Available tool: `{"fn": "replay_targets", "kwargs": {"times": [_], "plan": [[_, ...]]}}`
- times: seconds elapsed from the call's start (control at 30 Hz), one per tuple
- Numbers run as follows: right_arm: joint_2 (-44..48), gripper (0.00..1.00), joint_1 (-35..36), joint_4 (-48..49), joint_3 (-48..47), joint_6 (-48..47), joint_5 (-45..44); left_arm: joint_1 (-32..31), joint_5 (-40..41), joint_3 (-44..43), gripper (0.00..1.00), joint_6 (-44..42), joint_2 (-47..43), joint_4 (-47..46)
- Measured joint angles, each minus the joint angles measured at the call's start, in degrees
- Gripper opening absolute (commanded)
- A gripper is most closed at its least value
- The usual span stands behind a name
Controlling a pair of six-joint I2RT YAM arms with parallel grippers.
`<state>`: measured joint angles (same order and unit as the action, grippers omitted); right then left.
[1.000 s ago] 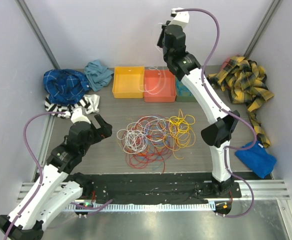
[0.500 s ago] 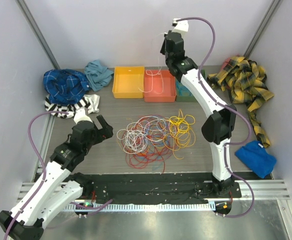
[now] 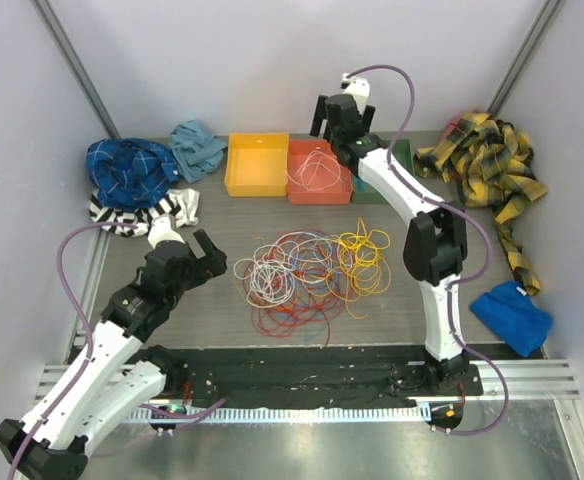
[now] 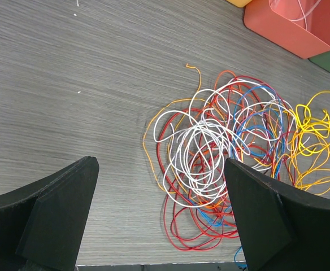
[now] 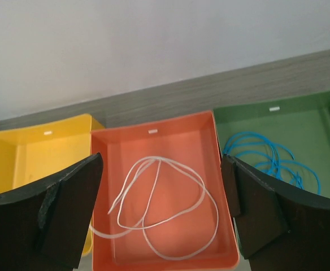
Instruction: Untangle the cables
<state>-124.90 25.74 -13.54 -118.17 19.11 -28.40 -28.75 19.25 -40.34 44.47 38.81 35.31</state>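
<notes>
From where I stand, the job looks barely begun. 1 white cable (image 5: 159, 206) lies loose in the orange tray (image 5: 153, 134), a blue cable (image 5: 266, 158) is coiled in the green tray (image 5: 278, 113), and the yellow tray (image 5: 18, 164) shows nothing inside. The rest is a knotted heap (image 3: 307, 275) of red, white, orange, yellow and blue strands in the middle of the table (image 4: 69, 68), so most of the sorting is left. The right gripper (image 5: 160, 164) hangs over the orange tray, jaws apart and holding nothing. The left gripper (image 4: 160, 166) hovers just left of the heap, jaws wide apart and also holding nothing. A yellow plaid shirt (image 3: 487, 165), a blue cloth (image 3: 512, 318) and bundled clothes (image 3: 137, 180) ring the edges, well apart from the heap. The real obstacle, I judge, is how the strands cross each other.
</notes>
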Motion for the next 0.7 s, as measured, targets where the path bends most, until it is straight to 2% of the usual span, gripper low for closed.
{"fn": "replay_targets", "kwargs": {"times": [0.1,0.3,0.37,0.43,0.53,0.7], "plan": [[6.95,0.89,1.2,0.13,7.65,1.14,0.55,0.0,-0.44,0.04,1.0,0.5,0.48,-0.35],[27.21,0.83,7.67,4.5,29.24,3.43,4.26,0.0,-1.79,0.74,1.0,1.86,2.4,-2.4],[31.56,0.75,10.82,5.99,35.71,3.67,5.99,0.0,-2.51,0.85,1.0,2.1,3.76,-2.86],[33.14,0.65,13.38,6.75,40.61,3.82,7.69,-0.02,-3.32,0.85,1.0,2.29,5.33,-3.65],[33.24,0.56,15.69,8.83,50.18,4.39,11.06,0.0,-4.37,1.01,1.0,2.91,7.45,-5.11],[33.16,0.56,16.44,7.8,61.44,5.31,13.6,0.0,-5.29,1.09,0.97,3.15,10.95,-6.51]]}}
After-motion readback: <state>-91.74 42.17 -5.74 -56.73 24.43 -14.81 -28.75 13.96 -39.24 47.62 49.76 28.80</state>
